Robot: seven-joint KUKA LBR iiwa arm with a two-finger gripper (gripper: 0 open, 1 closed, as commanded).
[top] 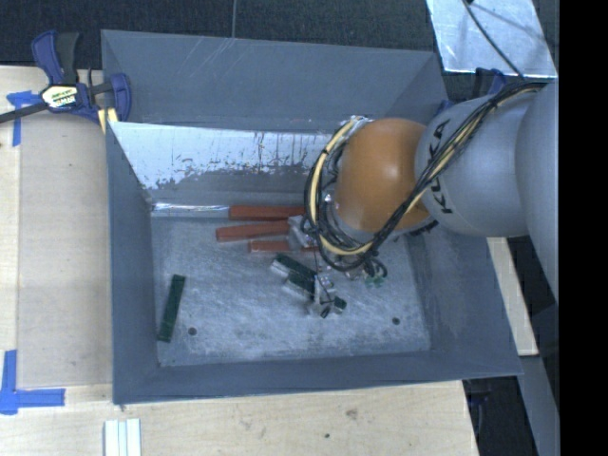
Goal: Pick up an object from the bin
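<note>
Gripper [325, 302] is down at the floor of the bin [133, 255], just right of frame centre, hanging under the orange cover [375, 183] and the cable loops [318, 212] on the wrist. From your camera angle I can't tell how far open it is, or whether it has hold of anything. Whether the tip touches the floor isn't readable either.

Nearest thing is a small dark green piece [293, 270], flat on the floor and slanted, just to the upper left of the gripper tip. It looks touching or nearly touching, but you can't separate the two here.

Bin is grey metal with sloped walls and a speckled flat floor. The rest of what you have in it:
- three reddish-brown bars [249, 234], centre of frame, near the foot of the far wall. They lie roughly horizontal, one below the next and close together, with the middle one reaching furthest left and the bottom one shortest. Their right ends run in under the wrist cables.
- one dark green bar [171, 307], lower left of the floor. It is nearly vertical in the frame, leaning slightly, alone and well apart from everything else.

Arm [484, 179] comes in from the right edge, over the bin's right wall.
</note>
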